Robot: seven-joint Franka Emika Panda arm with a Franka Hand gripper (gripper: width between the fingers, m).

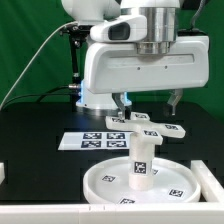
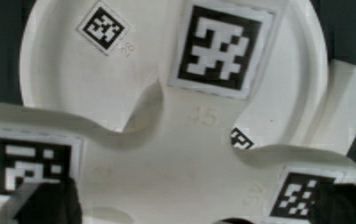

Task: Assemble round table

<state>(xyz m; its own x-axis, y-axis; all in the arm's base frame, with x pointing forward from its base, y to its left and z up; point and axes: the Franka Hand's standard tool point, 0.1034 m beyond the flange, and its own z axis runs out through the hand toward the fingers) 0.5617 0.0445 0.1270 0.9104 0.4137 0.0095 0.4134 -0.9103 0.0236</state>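
Note:
The large rimmed round disc (image 1: pixel 120 182) lies flat at the front of the table. The short cylindrical leg (image 1: pixel 141 158) stands upright at its centre. The cross-shaped foot (image 1: pixel 146 126) sits tilted on top of the leg. My gripper (image 1: pixel 149 104) hangs just above the foot, with one finger (image 1: pixel 122 102) on each side, wide apart and holding nothing. In the wrist view the foot (image 2: pixel 175 150) fills the near field with the disc (image 2: pixel 148 50) behind it. Two dark fingers show, each over a tagged arm of the foot.
The marker board (image 1: pixel 88 141) lies flat behind the disc, toward the exterior view's left. A white block (image 1: pixel 3 173) sits at the left edge. A white wall (image 1: pixel 40 214) runs along the front edge. The robot base (image 1: pixel 100 95) stands behind.

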